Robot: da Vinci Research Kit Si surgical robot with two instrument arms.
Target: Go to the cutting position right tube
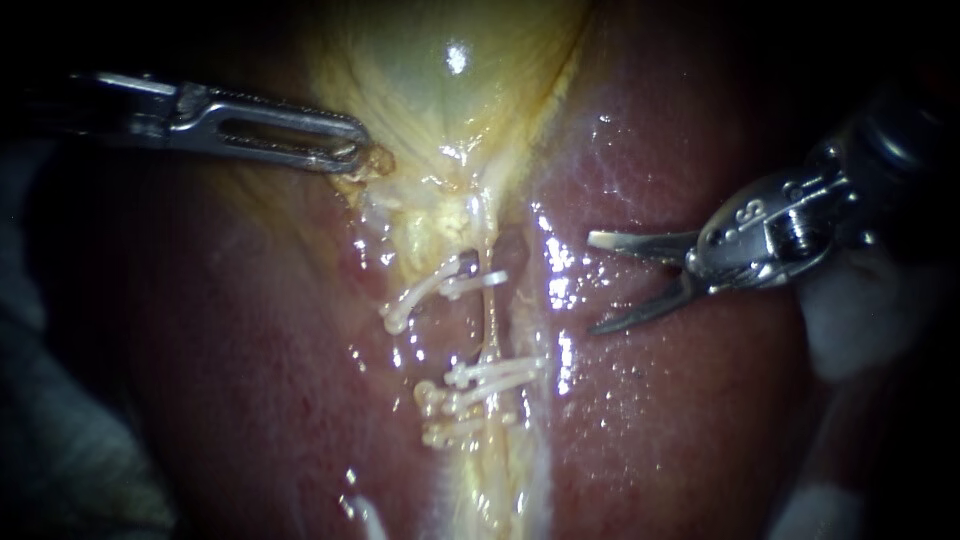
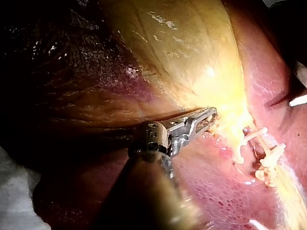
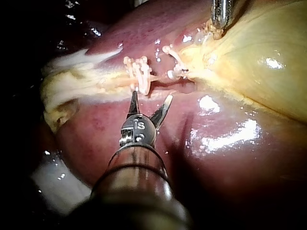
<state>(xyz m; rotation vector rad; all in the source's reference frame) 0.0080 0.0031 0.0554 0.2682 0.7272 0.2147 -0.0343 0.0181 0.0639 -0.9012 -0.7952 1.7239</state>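
While left instrument (image 1: 362, 152) clamps gallbladder (image 1: 440, 90), right instrument (image 1: 591, 283) gapes open, short of the tube (image 1: 492, 325).
Risk: a skewed approach could snag a clip (image 1: 490, 375) or nick liver (image 1: 680, 420).

Left instrument (image 1: 360, 150) clamped, right instrument (image 1: 592, 283) agape.

The shaft of your right instrument (image 1: 591, 283) blurs into darkness at the right edge; your left instrument (image 1: 362, 152) is cut off upper left, the gallbladder (image 1: 450, 90) at top. Clips (image 1: 490, 375) cover parts of the tube (image 1: 491, 330).
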